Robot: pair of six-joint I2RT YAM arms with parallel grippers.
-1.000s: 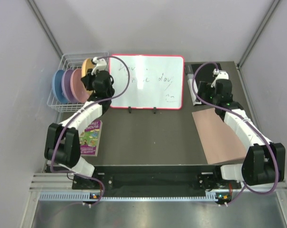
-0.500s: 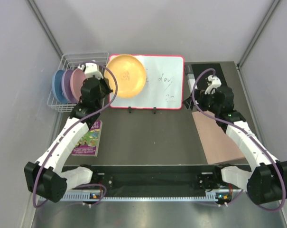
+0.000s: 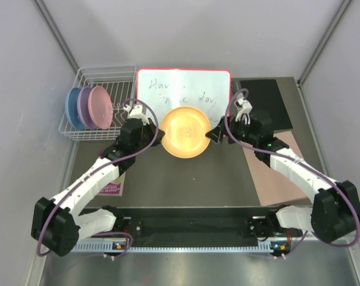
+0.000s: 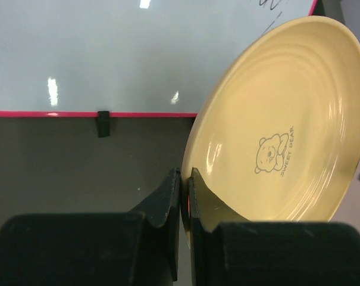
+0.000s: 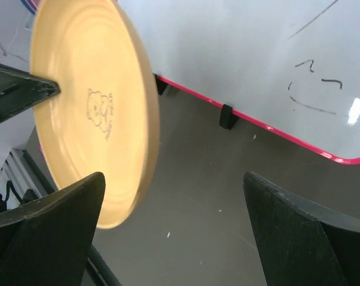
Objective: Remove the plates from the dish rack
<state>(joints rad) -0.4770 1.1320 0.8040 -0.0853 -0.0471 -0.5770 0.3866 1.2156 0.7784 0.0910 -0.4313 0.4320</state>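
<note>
The yellow-orange plate (image 3: pixel 185 132) hangs over the middle of the table, in front of the whiteboard. My left gripper (image 3: pixel 157 136) is shut on its left rim; in the left wrist view the two fingers pinch the edge of the plate (image 4: pixel 287 137) at the gripper (image 4: pixel 184 176). My right gripper (image 3: pixel 214 134) stands wide open at the plate's right rim, and its view shows the plate's rim reaching into the gap between the fingers, nearer the left one. The blue (image 3: pixel 71 110), lavender (image 3: pixel 83 107) and pink (image 3: pixel 101 107) plates stand upright in the white wire dish rack (image 3: pixel 84 76) at the back left.
A red-framed whiteboard (image 3: pixel 185 86) stands upright behind the held plate. A brown mat (image 3: pixel 275 173) lies on the right, with a black mat (image 3: pixel 266 104) behind it. A picture book (image 3: pixel 111 182) lies under the left arm.
The left arm lifted the yellow-orange plate out of the rack and carried it right and forward over the table's middle. The right arm swung left toward the plate, staying open.
</note>
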